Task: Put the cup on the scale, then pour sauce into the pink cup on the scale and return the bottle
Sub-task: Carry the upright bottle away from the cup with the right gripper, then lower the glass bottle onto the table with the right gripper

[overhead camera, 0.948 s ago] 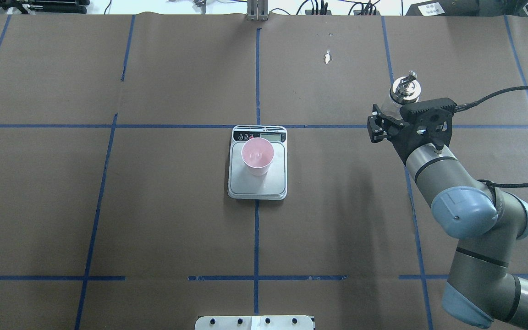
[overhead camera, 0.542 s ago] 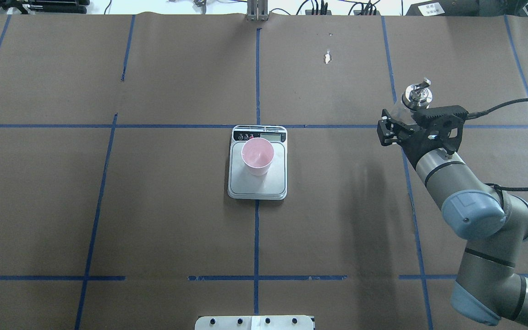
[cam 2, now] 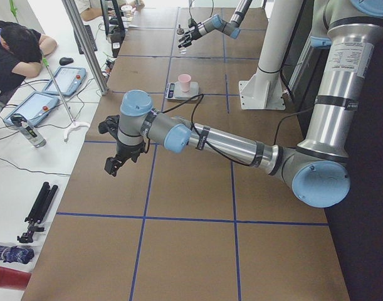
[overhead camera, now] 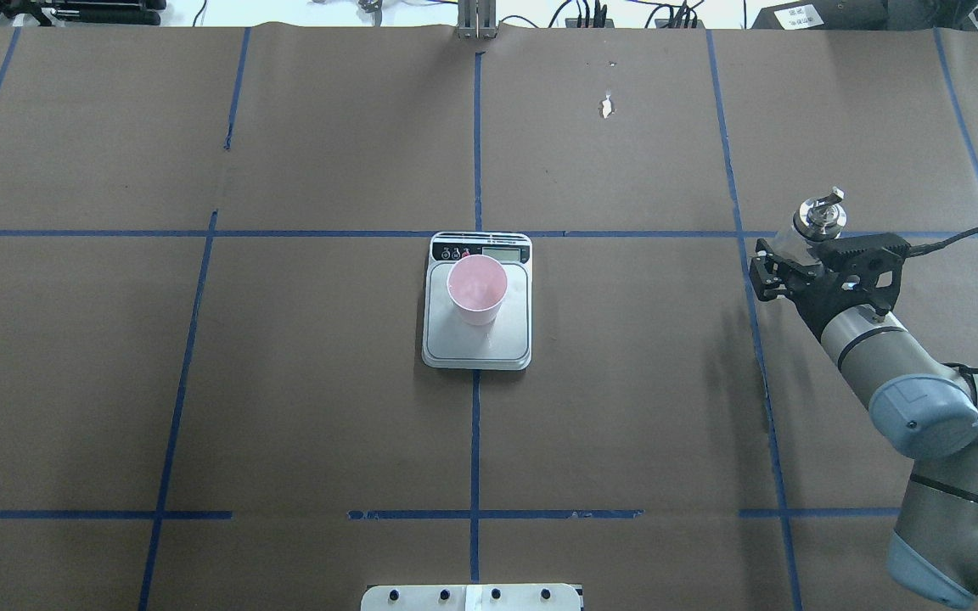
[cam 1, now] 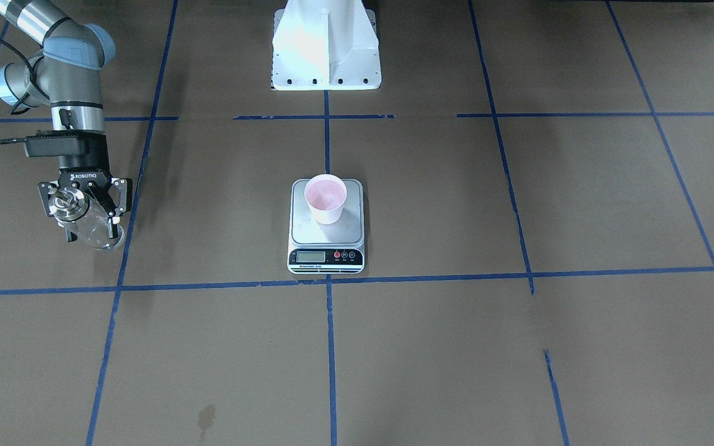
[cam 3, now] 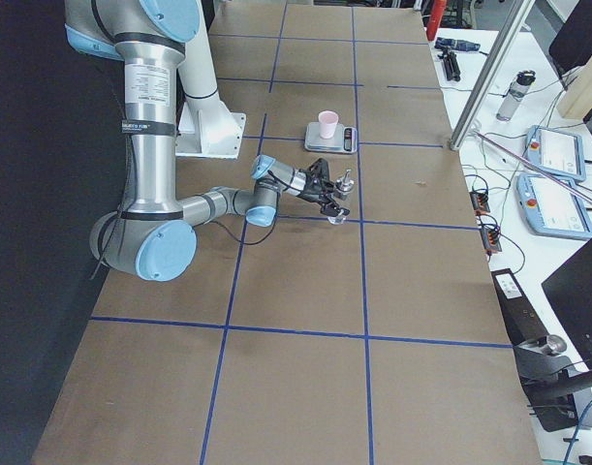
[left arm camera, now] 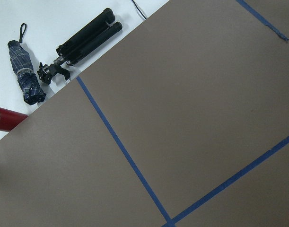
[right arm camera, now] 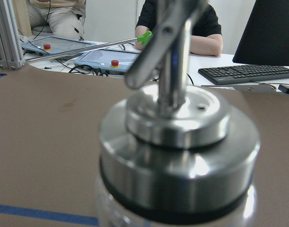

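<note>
As right jaws clasp bottle point(cam 1: 92, 230), ROBOTIQ point(cam 1: 80, 176) (white lettering)

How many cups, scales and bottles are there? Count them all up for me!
Pink cup: 1
Scale: 1
Glass bottle: 1
Total: 3

Robotics lab: taped table point(overhead camera: 285, 382), teach pendants point(cam 3: 553, 153)

Colours on your table: brown, blue, pink, silver.
You see brown paper point(overhead camera: 328, 382) gridded with blue tape lines point(overhead camera: 475, 441); cup point(overhead camera: 477, 288) pale pink, pinker inside; scale point(overhead camera: 477, 344) silver, black front strip; bottle point(cam 1: 95, 234) clear glass, cap point(overhead camera: 820, 214) shiny silver; right arm point(overhead camera: 913, 407) grey, pale blue joints.
</note>
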